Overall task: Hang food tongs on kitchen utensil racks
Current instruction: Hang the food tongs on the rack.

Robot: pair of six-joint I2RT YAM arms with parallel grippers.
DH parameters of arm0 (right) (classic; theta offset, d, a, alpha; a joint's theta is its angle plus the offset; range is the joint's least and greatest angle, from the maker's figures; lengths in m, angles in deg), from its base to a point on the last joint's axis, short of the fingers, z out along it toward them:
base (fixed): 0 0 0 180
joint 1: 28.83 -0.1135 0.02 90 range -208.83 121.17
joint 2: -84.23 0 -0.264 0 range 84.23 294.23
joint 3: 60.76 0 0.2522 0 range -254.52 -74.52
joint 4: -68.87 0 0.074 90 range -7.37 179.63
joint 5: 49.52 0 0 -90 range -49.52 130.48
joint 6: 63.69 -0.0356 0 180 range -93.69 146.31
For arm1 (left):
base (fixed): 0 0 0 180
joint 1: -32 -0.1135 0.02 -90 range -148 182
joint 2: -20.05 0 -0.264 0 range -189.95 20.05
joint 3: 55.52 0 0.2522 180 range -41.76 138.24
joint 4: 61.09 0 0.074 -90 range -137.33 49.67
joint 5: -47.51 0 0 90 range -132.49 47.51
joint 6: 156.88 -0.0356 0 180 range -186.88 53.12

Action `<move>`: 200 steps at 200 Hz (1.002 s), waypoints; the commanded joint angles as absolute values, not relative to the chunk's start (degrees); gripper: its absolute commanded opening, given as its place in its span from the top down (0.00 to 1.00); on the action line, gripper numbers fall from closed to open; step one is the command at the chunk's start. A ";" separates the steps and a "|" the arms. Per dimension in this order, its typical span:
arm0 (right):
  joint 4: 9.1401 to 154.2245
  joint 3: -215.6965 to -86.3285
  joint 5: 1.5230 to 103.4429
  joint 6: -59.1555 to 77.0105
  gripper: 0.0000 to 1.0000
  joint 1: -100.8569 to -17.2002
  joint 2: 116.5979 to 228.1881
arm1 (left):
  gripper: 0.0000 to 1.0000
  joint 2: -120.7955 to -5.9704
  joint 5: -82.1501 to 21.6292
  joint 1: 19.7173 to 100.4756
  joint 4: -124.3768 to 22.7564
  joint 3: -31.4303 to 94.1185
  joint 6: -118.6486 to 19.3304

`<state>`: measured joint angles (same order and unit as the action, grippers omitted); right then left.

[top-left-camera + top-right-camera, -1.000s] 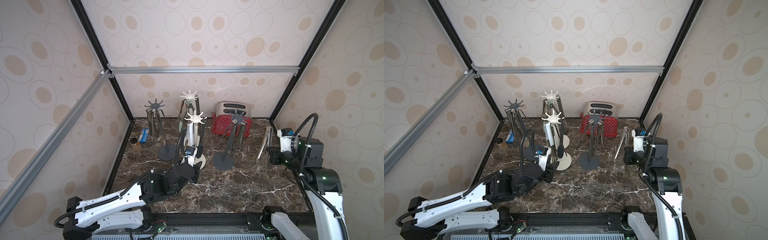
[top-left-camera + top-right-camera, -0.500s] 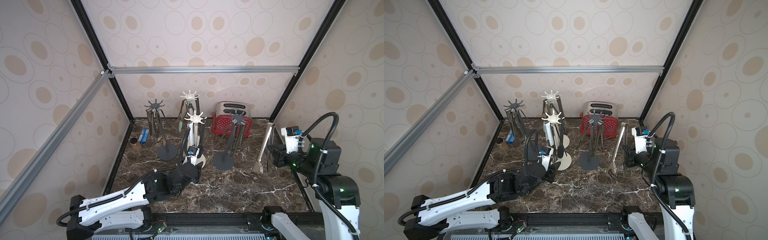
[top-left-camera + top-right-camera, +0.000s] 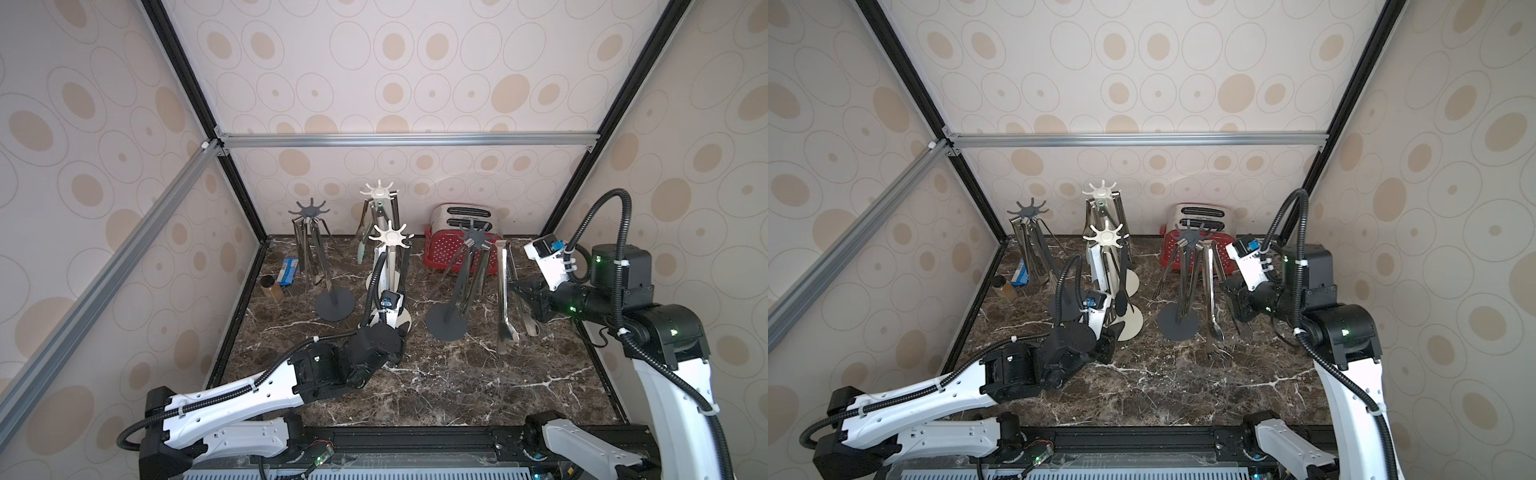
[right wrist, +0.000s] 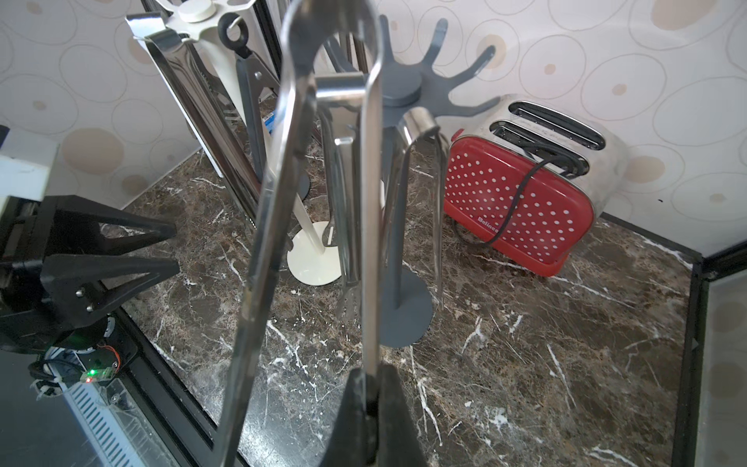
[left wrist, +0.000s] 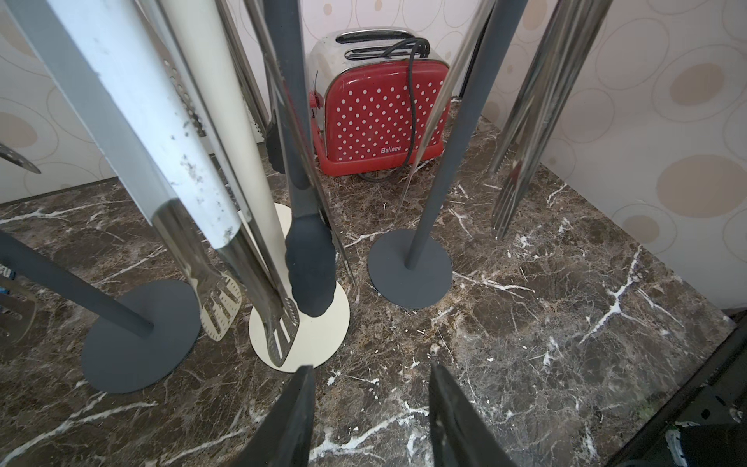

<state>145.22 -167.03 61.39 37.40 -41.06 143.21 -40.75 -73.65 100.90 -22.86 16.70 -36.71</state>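
Tongs (image 4: 371, 202) hang upright, pinched by the down-slanting, left-reaching right gripper (image 4: 370, 378).

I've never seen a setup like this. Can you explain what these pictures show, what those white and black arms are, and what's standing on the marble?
These are two robot arms with pinching grippers. Two pictures look down from overhead; two come from cameras on the wrists. On the dark marble tabletop stand four tall pole racks with star-shaped crowns, two dark grey, two cream-white, hung with many tongs, plus a red polka-dot toaster. The right gripper is shut on shiny steel tongs, upright beside a dark grey rack. The left gripper is open and empty.
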 commanded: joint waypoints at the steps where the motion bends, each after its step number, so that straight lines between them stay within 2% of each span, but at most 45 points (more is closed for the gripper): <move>1: 146.08 -169.26 58.56 38.22 1.00 -43.15 143.59 | 0.55 -41.29 -74.35 100.46 -22.72 19.41 -37.36; 51: 144.57 -167.24 47.43 32.46 1.00 -49.00 142.82 | 0.55 -42.45 -74.00 100.46 -23.03 20.19 -37.44; 117: 142.09 -165.58 44.10 30.08 1.00 -52.95 144.03 | 0.56 -43.37 -73.17 100.47 -23.04 20.53 -37.01; 200: 139.69 -164.43 42.05 28.80 1.00 -53.37 146.28 | 0.56 -43.12 -73.37 100.46 -22.89 20.47 -37.08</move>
<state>141.88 -164.85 42.72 29.56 -52.88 146.38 -43.37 -72.58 100.86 -22.92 18.40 -36.73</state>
